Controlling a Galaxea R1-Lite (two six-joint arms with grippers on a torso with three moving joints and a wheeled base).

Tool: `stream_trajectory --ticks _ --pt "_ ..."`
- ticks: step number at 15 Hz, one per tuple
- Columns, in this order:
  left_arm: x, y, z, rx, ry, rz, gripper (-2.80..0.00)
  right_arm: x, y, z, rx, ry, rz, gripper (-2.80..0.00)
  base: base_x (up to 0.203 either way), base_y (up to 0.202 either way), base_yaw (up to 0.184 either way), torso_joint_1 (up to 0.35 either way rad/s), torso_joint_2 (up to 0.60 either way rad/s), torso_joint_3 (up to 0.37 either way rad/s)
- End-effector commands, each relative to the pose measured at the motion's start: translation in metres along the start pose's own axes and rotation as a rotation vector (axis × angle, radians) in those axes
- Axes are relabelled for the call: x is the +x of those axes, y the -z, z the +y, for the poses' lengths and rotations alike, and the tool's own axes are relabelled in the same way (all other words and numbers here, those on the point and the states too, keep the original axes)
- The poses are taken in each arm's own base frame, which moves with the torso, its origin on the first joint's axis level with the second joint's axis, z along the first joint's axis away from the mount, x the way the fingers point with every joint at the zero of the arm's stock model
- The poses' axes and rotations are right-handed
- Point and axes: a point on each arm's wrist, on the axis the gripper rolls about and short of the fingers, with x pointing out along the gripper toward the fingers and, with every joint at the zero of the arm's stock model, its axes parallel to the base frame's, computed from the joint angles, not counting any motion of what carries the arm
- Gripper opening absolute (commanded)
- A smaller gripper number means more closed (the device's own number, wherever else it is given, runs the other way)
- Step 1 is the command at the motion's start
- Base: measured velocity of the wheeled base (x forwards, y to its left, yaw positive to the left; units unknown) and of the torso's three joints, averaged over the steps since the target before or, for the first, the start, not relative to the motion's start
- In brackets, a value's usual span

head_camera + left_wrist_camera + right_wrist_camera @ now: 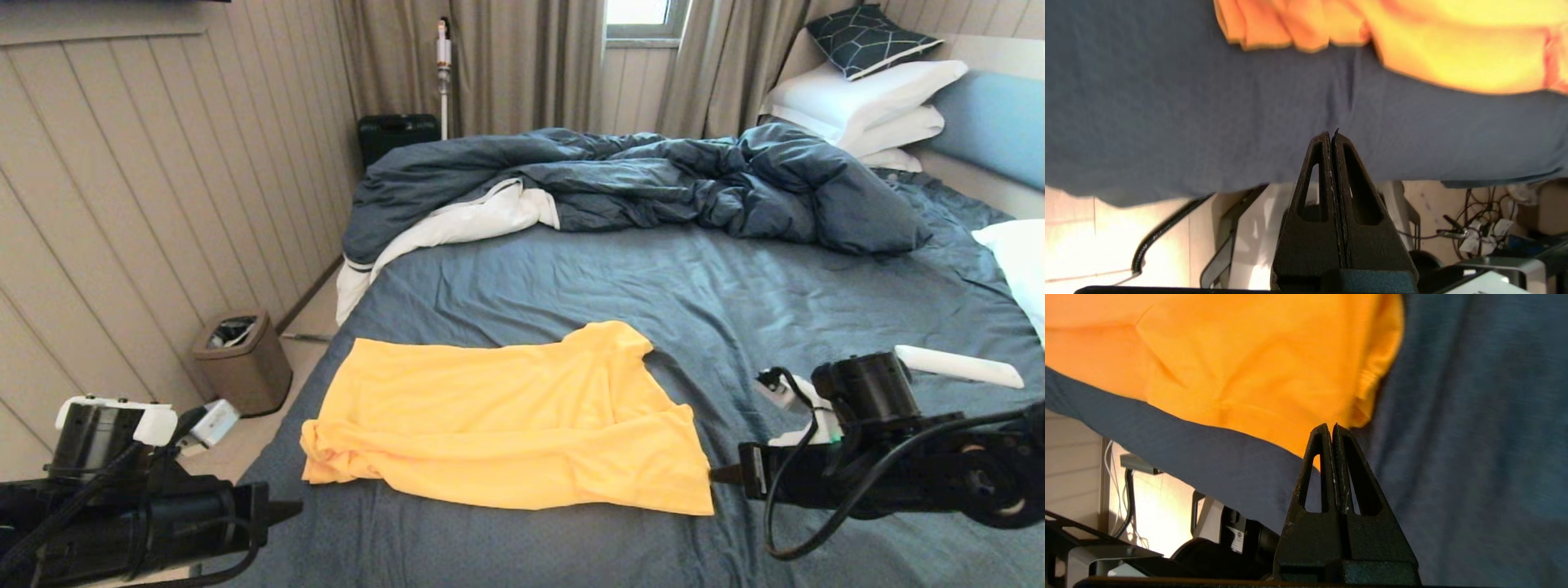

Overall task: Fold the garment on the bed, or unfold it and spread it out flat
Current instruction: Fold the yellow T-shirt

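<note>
The garment (506, 416), a yellow-orange T-shirt, lies mostly flat on the bed's slate-blue sheet (735, 310), with its near left end bunched into folds. My left gripper (298, 510) is shut and empty at the bed's near left edge, short of the bunched end (1274, 24); in the left wrist view its tips (1332, 132) are over bare sheet. My right gripper (714, 474) is shut with its tips (1331, 425) right at the shirt's near right corner (1367, 404). No fabric shows between its fingers.
A rumpled dark blue duvet (653, 180) with white lining covers the far side of the bed. White pillows (865, 98) are stacked at the headboard. A white slab (955, 365) lies on the sheet beyond my right arm. A brown bin (242, 359) stands on the floor left of the bed.
</note>
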Motion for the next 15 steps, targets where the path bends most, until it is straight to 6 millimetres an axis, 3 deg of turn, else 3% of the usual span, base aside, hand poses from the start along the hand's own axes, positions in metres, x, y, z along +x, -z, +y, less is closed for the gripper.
stream_trajectory --ticks 1,2,3,15 --pt "-0.002 0.003 -0.002 -0.028 0.004 -0.001 -2.8 0.014 -0.001 0.0 0.001 -0.004 0.034 -2.8 0.0 0.0 0.0 0.0 0.0 0.0" --pt "-0.003 0.002 -0.002 -0.035 0.005 -0.009 -2.8 0.018 0.0 0.0 0.004 -0.006 0.044 -2.8 0.0 0.0 0.0 0.0 0.0 0.0" --pt "-0.005 0.002 -0.003 -0.038 0.008 -0.016 -2.8 0.02 0.001 0.001 0.0 -0.009 0.051 0.0 0.0 0.0 0.0 0.0 0.0 0.0" --pt "-0.007 0.003 -0.005 -0.039 0.019 -0.014 -2.8 0.029 0.01 0.006 0.003 -0.02 0.101 0.0 0.0 0.0 0.0 0.0 0.0 0.0"
